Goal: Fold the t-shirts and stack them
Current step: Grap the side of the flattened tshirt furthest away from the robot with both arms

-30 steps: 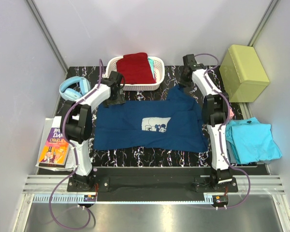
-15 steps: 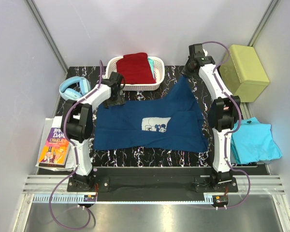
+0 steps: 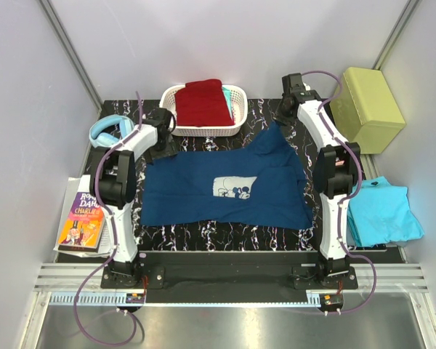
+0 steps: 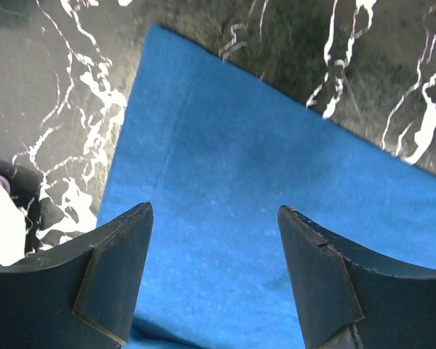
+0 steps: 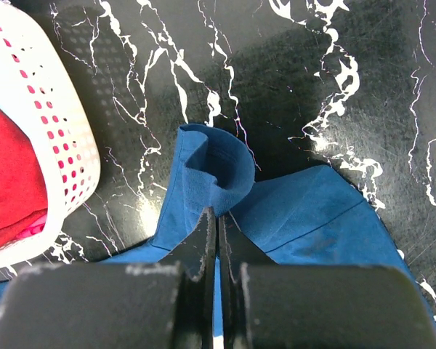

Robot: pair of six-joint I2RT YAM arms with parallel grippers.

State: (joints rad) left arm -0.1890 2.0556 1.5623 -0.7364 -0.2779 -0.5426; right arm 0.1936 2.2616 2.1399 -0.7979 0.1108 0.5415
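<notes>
The navy blue t-shirt (image 3: 225, 185) with the white mouse print lies spread on the black marbled table. My right gripper (image 3: 282, 120) is shut on its far right corner and holds that fold (image 5: 211, 171) well above the table; the fingertips (image 5: 216, 214) are pressed together on the cloth. My left gripper (image 3: 160, 145) is open above the shirt's far left corner (image 4: 240, 182), jaws wide apart (image 4: 214, 211), holding nothing. A turquoise t-shirt (image 3: 381, 211) lies at the right edge. A dark red t-shirt (image 3: 202, 102) sits in the white basket (image 3: 236, 123).
The basket also shows at the left of the right wrist view (image 5: 51, 145). Light blue headphones (image 3: 109, 131) lie at the far left. A book (image 3: 81, 218) lies at the left edge. A yellow-green box (image 3: 367, 109) stands at the far right.
My right gripper pulled the shirt's far right corner toward the back of the table and lifted it higher. My left gripper shifted a little left and back.
</notes>
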